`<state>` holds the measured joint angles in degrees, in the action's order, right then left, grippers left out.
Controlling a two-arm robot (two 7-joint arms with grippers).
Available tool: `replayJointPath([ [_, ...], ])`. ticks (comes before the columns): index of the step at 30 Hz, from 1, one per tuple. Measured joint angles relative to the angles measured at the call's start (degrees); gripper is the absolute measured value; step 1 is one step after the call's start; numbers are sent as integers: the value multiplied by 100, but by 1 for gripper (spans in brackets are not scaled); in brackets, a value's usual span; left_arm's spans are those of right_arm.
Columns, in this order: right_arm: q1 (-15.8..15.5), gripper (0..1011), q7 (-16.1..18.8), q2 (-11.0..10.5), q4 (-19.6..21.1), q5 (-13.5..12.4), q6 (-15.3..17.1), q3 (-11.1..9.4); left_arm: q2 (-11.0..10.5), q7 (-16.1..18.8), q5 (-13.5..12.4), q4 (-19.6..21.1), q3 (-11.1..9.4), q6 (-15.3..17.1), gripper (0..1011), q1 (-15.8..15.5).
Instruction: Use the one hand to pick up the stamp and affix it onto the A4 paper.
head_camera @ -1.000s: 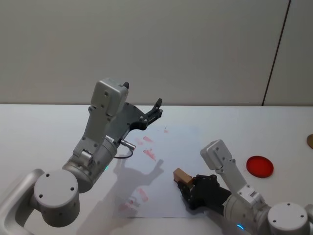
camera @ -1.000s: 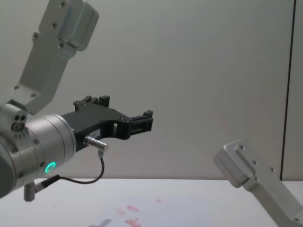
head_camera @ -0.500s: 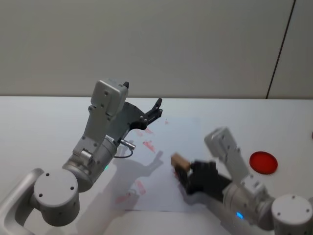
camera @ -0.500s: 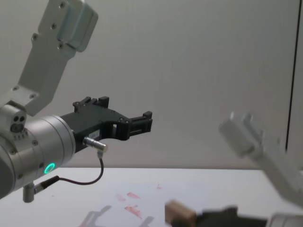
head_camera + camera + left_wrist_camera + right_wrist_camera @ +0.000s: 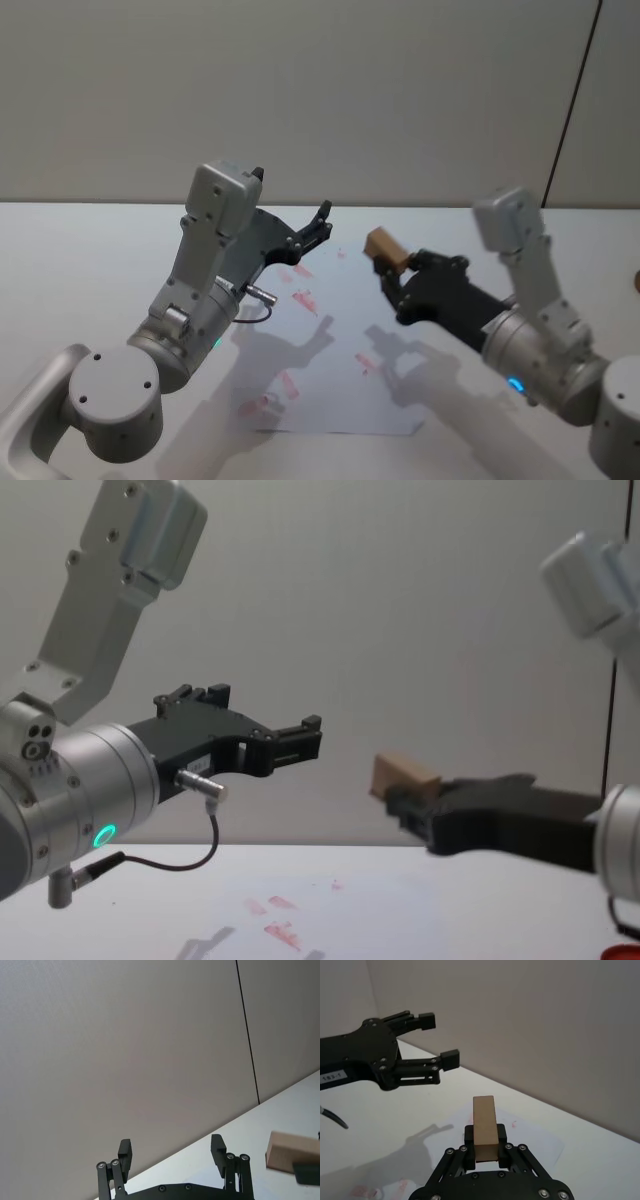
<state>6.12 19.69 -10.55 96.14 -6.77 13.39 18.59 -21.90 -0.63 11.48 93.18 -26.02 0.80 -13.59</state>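
While clamped on the stamp (image 5: 384, 247), right end effector (image 5: 391, 277) hangs in mid-air, block sticking out past its fingertips. A4 paper (image 5: 335, 380) lies flat on the counter (image 5: 80, 260) below it, red prints (image 5: 304, 297) on the sheet. Left end effector (image 5: 318, 226) hovers just across from it, fingers spread wide.

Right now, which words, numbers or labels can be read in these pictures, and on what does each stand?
"183-1": on a white sticker on the body of the left claw.
The red ink prints on the A4 paper: too blurred to read.
The wooden stamp: no text on its visible faces.
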Motion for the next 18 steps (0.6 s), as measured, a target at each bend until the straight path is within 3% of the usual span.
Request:
replayJointPath([
  [18,-401,221,-790,-578,314,-261,260,-463,0,0,0,0,0,0,1003,0],
])
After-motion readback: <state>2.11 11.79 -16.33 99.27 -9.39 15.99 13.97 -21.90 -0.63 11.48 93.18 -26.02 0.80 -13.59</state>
